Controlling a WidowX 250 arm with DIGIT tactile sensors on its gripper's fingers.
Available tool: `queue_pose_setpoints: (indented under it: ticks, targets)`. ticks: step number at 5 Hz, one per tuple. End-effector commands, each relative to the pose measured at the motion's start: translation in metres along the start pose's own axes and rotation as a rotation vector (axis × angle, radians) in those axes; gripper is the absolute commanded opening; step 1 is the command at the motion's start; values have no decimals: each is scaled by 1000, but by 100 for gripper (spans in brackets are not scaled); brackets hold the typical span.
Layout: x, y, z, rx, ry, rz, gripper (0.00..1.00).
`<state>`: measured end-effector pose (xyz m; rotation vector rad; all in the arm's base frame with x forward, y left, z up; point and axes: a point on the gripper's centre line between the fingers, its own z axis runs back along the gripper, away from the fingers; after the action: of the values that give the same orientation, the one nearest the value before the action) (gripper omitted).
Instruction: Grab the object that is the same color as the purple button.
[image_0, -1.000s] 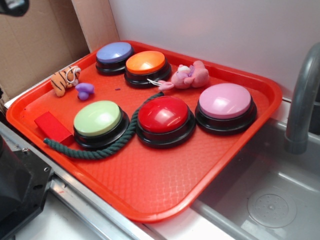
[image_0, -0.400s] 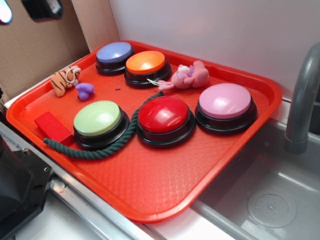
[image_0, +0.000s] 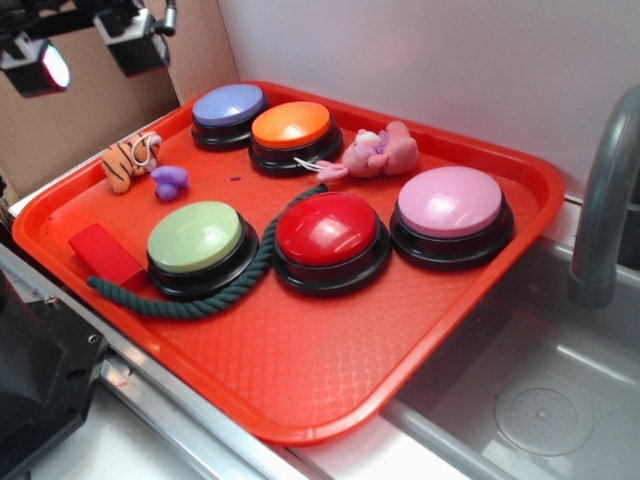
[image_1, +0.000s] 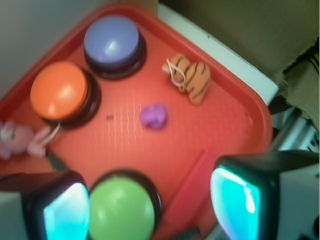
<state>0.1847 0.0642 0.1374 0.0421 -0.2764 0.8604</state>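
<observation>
Cardboard backs the left of the scene, and in front of it we see our pincer (image_0: 85, 55) hanging high over the far left corner of the red tray (image_0: 330, 385), its two fingers spread wide with nothing between them. The purple toy (image_0: 169, 181) lies on the tray floor well below and a little right of the pincer, apart from it. In the wrist view the toy (image_1: 153, 115) sits near the middle of the frame, above the gap between the two fingers.

On the tray, from the left, we find a red block (image_0: 107, 256), a striped tiger toy (image_0: 128, 160) just beside the purple toy, and a green rope (image_0: 200, 296) curling around the green button (image_0: 196, 240). Behind stand the purple button (image_0: 229, 107) and the orange button (image_0: 291, 127). Further right come the red button (image_0: 326, 231), a pink plush animal (image_0: 379, 152) and the pink button (image_0: 451, 204).

Beside the tray on the right is a grey sink (image_0: 540, 400) with a faucet (image_0: 605, 210), both cut off by the frame edge. The wrist view is blurred, and its fingers hide part of the green button and the red block.
</observation>
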Motion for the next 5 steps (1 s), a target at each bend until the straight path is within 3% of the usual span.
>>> queue_pose_setpoints:
  ticks: [1,3,5]
  targets:
    - [27,7,-50,29,-77,83,100]
    - [36,15,-96,92,-105,112,100]
    - [32,12,-120,95,-72,91,100]
